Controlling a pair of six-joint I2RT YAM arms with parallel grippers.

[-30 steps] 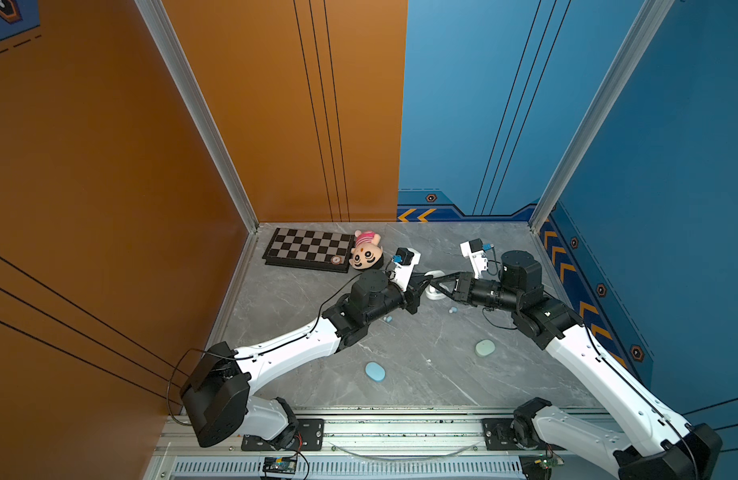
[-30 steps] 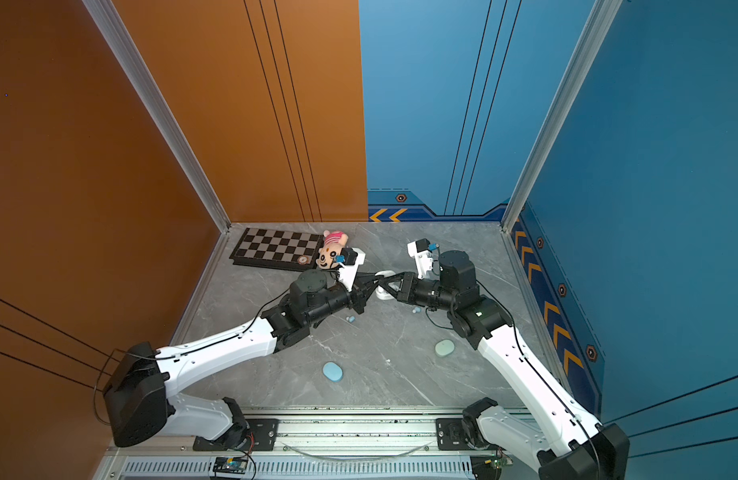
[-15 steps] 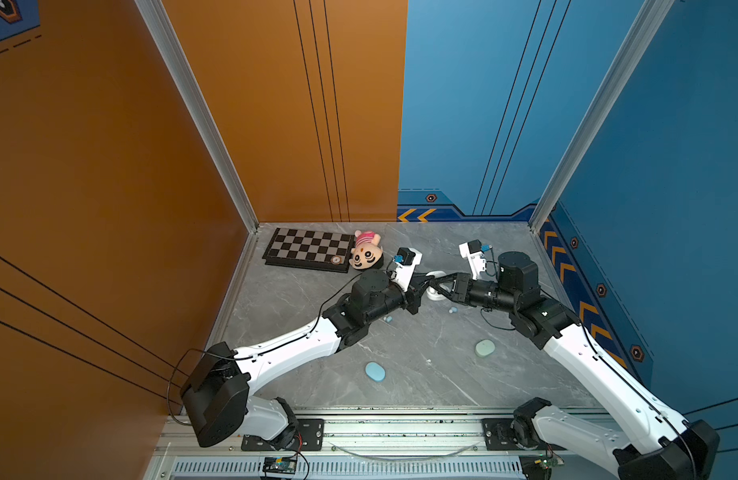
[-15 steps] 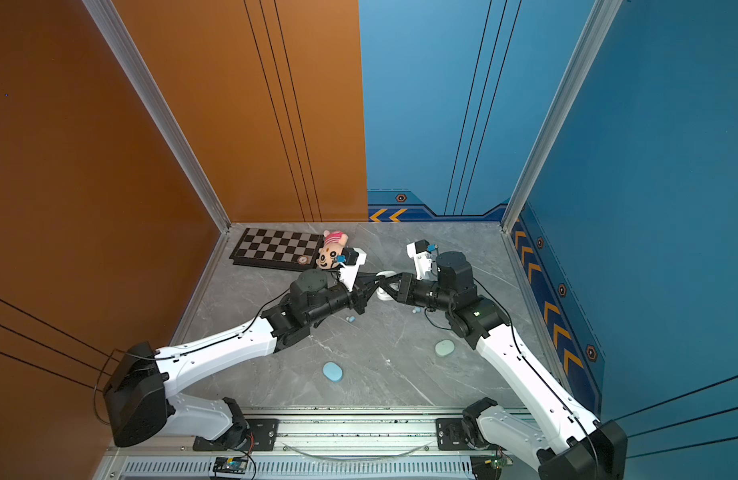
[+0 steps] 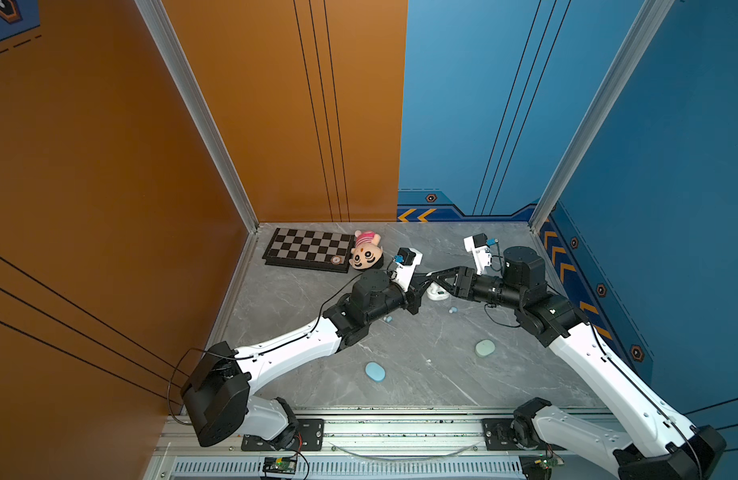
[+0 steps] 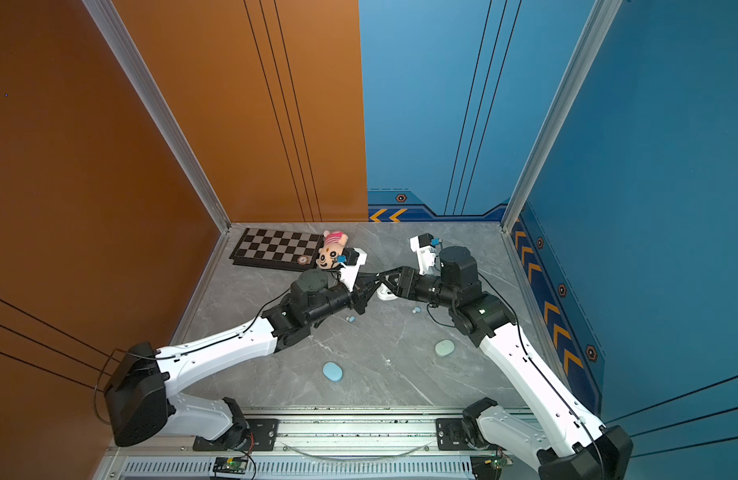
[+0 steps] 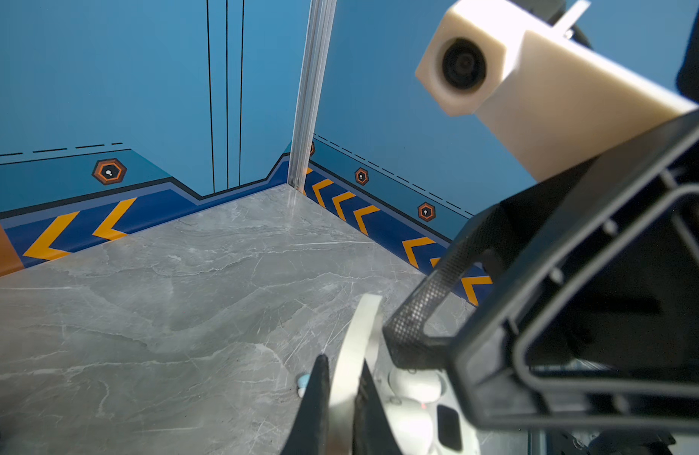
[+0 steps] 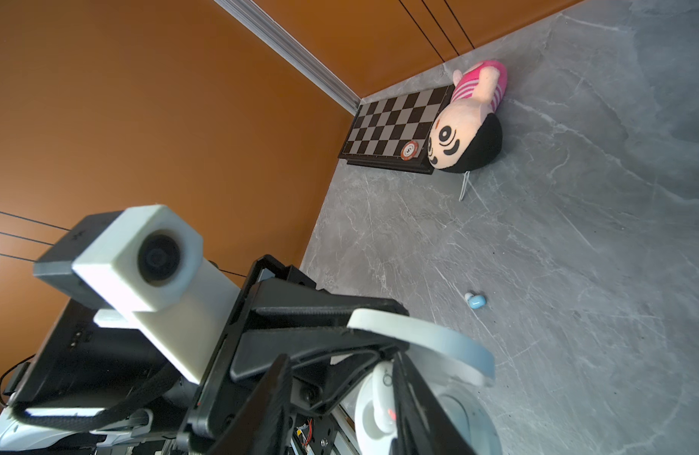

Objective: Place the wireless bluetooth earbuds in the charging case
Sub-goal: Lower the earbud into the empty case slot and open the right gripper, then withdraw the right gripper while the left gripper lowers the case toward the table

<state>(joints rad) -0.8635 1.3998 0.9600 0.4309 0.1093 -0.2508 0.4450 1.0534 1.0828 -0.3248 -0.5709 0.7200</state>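
Observation:
The white charging case [image 5: 436,293] [image 6: 386,293] is held open above the table's middle. My left gripper [image 7: 344,360] [image 5: 420,287] is shut on its raised lid [image 7: 357,335] [image 8: 426,342]. Two white earbuds [image 7: 415,386] [image 7: 407,425] sit in the case's base. My right gripper [image 8: 339,354] [image 5: 436,277] hangs open just over the base, and one white earbud [image 8: 381,398] lies against one finger. Pale blue earbuds lie loose on the table [image 5: 453,310] [image 5: 387,319] [image 8: 475,300] [image 7: 302,382].
A closed blue case [image 5: 375,371] [image 6: 332,371] and a closed mint case [image 5: 485,348] [image 6: 444,348] lie nearer the front. A chessboard [image 5: 307,249] and a plush doll [image 5: 366,253] sit at the back left. Walls enclose three sides.
My right gripper's jaws have parted over the case's base, letting go of the white earbud. The left gripper has kept its hold on the lid.

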